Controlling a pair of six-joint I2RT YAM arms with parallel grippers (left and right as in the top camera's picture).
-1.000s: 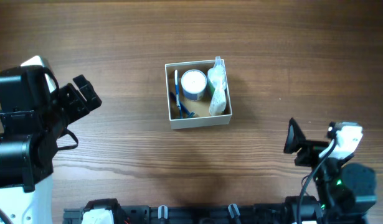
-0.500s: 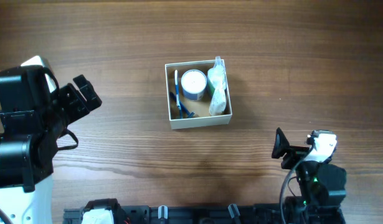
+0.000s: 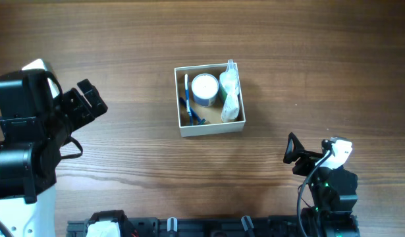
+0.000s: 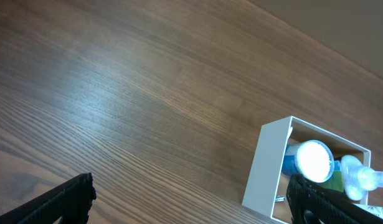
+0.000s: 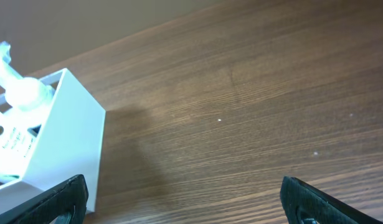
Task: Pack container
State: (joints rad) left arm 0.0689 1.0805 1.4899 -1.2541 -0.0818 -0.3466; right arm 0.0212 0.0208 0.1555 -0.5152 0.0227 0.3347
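Observation:
The container (image 3: pixel 211 128), a square white-walled cardboard box with a brown inside, sits at the middle of the table. It holds a round white-lidded blue jar (image 3: pixel 205 87), a clear plastic-wrapped bottle (image 3: pixel 231 94) and a blue-and-white toothbrush (image 3: pixel 188 102). The box also shows in the left wrist view (image 4: pixel 264 168) and the right wrist view (image 5: pixel 60 140). My left gripper (image 3: pixel 91 97) is open and empty, well left of the box. My right gripper (image 3: pixel 296 157) is open and empty, at the front right of the box.
The bare wooden table (image 3: pixel 307 59) runs all round the box. The arm bases stand at the front left (image 3: pixel 18 158) and front right (image 3: pixel 330 197). A black rail (image 3: pixel 189 227) runs along the front edge.
My right arm has come down toward the table. The left arm and the box's contents have not moved.

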